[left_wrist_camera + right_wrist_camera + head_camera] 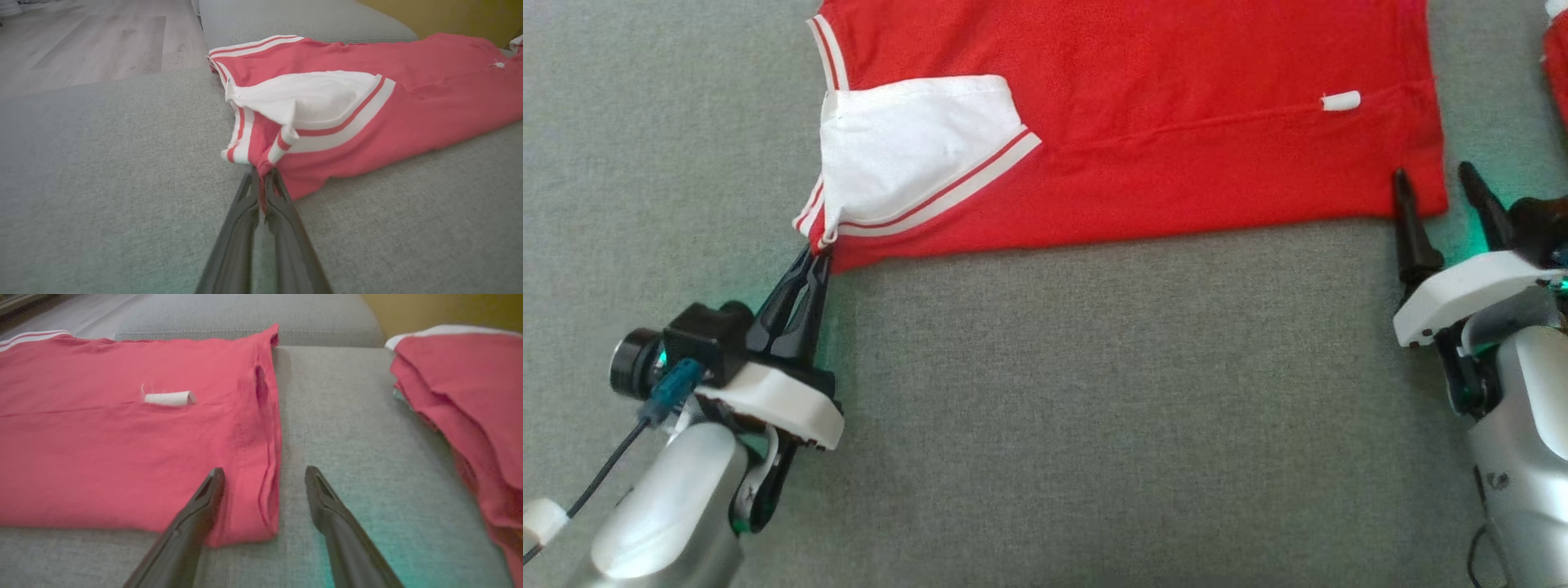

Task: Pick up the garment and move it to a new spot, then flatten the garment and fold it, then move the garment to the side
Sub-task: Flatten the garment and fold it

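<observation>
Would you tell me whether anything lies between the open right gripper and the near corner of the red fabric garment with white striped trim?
Nothing visible does. The right gripper is open, its fingers straddling the corner of the red garment on the grey fabric cushion; the folded red pile lies off to the side.

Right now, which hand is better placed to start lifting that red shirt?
Left. The left hand is shut on the red shirt at its near corner, by the white sleeve. The right hand is open, straddling the other near corner, gripping nothing.
</observation>
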